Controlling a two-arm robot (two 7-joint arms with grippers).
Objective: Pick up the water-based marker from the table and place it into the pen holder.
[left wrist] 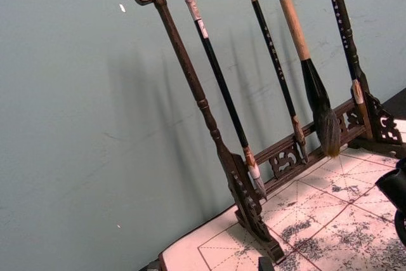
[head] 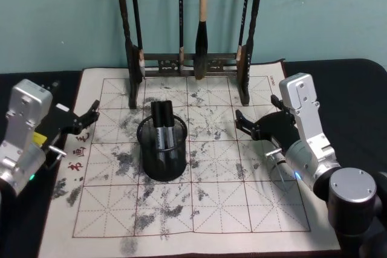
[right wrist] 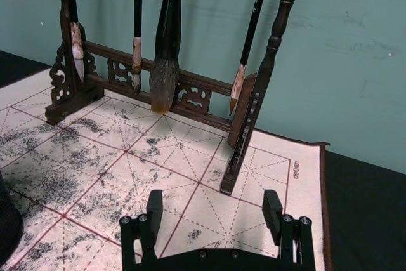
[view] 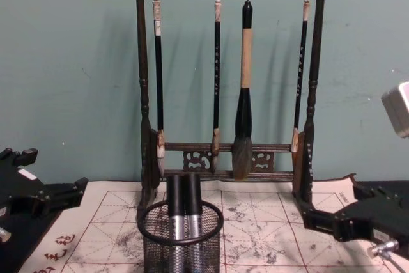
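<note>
1. Two markers (head: pixel 162 126) stand upright in the pen holder (head: pixel 161 149) (none lies on the mat (head: pixel 205 209)).
2. My right gripper (head: pixel 245 124) hangs spread and empty beside it; my left gripper (head: pixel 91 112) too.
3. Risk: a careless swing of either arm could tip the holder.

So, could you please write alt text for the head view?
Two markers stand in the pen holder at the centre of the mat. Open left gripper and right gripper flank it; a brush rack stands behind.
</note>
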